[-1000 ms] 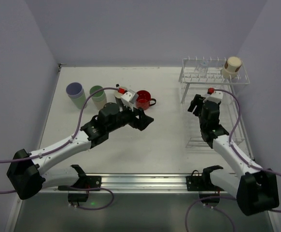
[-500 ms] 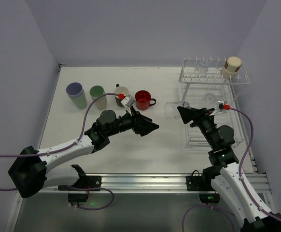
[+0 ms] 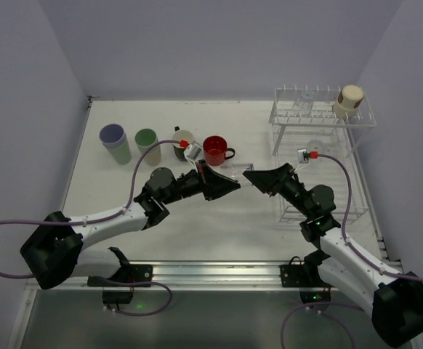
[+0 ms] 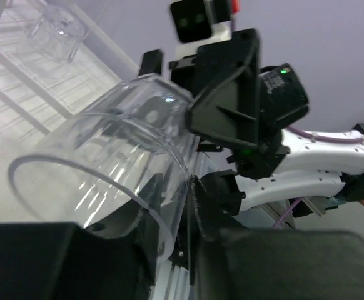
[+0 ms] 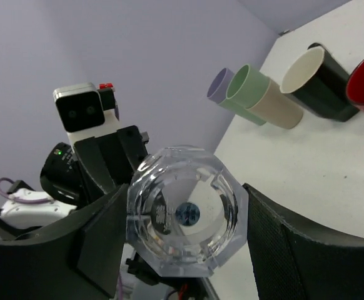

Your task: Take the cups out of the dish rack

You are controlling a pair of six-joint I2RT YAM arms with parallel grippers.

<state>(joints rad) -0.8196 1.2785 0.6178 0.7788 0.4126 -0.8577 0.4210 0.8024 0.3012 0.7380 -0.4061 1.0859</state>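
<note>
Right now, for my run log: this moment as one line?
phase: handover | right tool: shut on clear glass | left tool: at its rim, grip unclear | dish rack: beige cup on top

Far left, a lavender cup point(image 3: 114, 138) and pale green cup point(image 3: 147, 140); black mug point(image 3: 182, 138), cream inside; red mug point(image 3: 215, 150); beige cup point(image 3: 350, 99); clear glass point(image 5: 183, 212); white-wire rack point(image 3: 288, 116).

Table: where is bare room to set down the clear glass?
Free: the back strip between the red mug and the dish rack; the near patch between the left arm and the right arm. Crowded: the cup row at back left.
</note>
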